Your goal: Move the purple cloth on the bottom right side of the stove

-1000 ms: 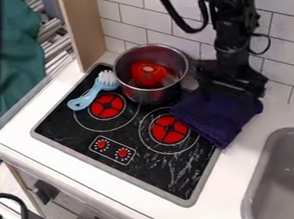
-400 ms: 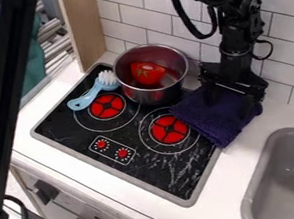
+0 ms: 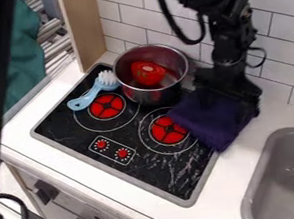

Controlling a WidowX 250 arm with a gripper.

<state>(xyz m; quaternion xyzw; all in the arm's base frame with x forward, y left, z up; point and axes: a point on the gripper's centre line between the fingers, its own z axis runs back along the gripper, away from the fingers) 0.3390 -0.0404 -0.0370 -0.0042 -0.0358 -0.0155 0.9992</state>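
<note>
Your black gripper (image 3: 227, 93): at purple fabric cloth (image 3: 207, 120); opening, hold: I cannot tell | beneath: right edge of black stove (image 3: 159, 173) | behind: white-tiled wall (image 3: 281, 32)

The stove (image 3: 174, 173) leaves room at lower right; the pot (image 3: 149, 96) blocks upper left of the cloth (image 3: 208, 119)

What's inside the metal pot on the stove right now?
Inside the pot sits a red tomato-like toy with a green mark on its side. The tomato covers part of the pot's bottom, so anything beneath it can't be seen.
</note>
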